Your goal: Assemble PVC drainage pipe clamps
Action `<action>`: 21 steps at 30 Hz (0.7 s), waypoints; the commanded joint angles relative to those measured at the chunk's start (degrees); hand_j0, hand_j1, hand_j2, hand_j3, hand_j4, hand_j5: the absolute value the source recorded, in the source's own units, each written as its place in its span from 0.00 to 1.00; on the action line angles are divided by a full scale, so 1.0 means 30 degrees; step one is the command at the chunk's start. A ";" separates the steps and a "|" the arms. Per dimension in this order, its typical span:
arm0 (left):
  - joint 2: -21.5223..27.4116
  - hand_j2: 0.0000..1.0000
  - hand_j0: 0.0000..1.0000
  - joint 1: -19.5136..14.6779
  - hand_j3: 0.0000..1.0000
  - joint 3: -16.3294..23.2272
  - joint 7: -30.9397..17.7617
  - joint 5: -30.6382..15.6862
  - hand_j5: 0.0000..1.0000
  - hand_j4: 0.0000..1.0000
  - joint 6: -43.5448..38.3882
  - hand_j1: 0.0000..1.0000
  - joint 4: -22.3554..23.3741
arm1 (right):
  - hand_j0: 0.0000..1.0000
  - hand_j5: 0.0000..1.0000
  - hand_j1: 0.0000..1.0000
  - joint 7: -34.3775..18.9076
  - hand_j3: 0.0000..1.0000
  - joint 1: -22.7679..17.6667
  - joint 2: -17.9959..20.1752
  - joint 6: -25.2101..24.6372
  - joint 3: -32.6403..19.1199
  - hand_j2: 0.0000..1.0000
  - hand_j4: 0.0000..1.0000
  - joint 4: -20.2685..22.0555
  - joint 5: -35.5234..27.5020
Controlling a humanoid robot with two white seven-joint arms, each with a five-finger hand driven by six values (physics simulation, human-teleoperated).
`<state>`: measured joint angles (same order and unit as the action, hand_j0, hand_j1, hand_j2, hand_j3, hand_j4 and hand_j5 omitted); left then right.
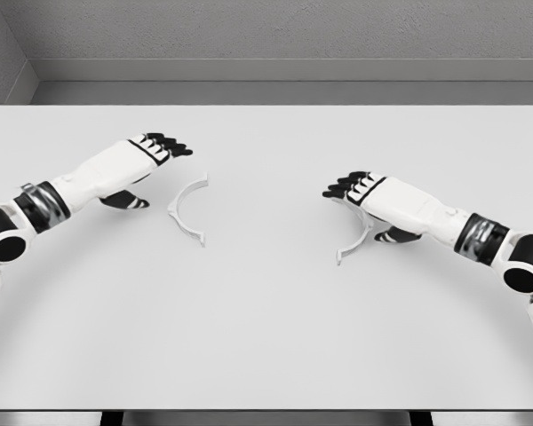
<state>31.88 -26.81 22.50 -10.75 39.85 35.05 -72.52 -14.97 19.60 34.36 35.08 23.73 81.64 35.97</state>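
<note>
**Both hands over table, two clamp halves lying loose**

Left arm [62, 195] comes in from the left edge, mid-height, angled up toward frame centre. Left hand [151, 160] sits in the upper-left-centre area, palm down, dark fingers [171, 144] stretched out flat, thumb hanging below; relaxed, nothing in it.

Just right of that hand: a white half-ring clamp piece [185, 209] flat on the white table [266, 337], curve bulging toward the left, ends w/ small tabs pointing right. Near the hand but apart from it, no contact seen.

Centre of table bare.

Right-centre: second clamp half [354, 245], curve bulging right, partly hidden under the right hand [369, 191]. Hand hovers over or rests on its upper part; can't tell if touching. Fingers extended toward the left, thumb below, not closed round the piece: loose, holding nothing.

Right arm [480, 238] runs off at the right edge, lower-mid.

Grey wall [266, 35] across the top behind the table.
</note>
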 commanded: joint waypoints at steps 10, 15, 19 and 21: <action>-0.0752 1.00 1.00 -0.0323 1.00 0.0702 0.0010 -0.0101 1.00 1.00 -0.0016 1.00 0.1234 | 1.00 1.00 1.00 0.0010 1.00 0.0235 -0.0378 -0.0025 0.0116 1.00 1.00 -0.0789 0.0051; -0.1016 1.00 1.00 -0.0352 1.00 0.0702 0.0010 -0.0101 1.00 1.00 -0.0016 1.00 0.1468 | 1.00 1.00 1.00 0.0010 1.00 0.0323 -0.0524 -0.0025 0.0116 1.00 1.00 -0.0613 0.0227; -0.1045 1.00 1.00 -0.0381 1.00 0.0702 0.0010 -0.0101 1.00 1.00 -0.0016 1.00 0.1439 | 1.00 1.00 1.00 0.0010 1.00 0.0352 -0.0612 -0.0025 0.0116 1.00 1.00 -0.0584 0.0256; -0.1221 1.00 1.00 -0.0411 1.00 0.0731 0.0010 -0.0101 1.00 1.00 -0.0016 1.00 0.1439 | 1.00 1.00 1.00 0.0010 1.00 0.0381 -0.0612 -0.0025 0.0116 1.00 1.00 -0.0584 0.0256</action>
<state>28.58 -28.04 24.69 -10.76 39.95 35.05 -68.19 -14.96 20.74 32.56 35.07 24.10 79.83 37.08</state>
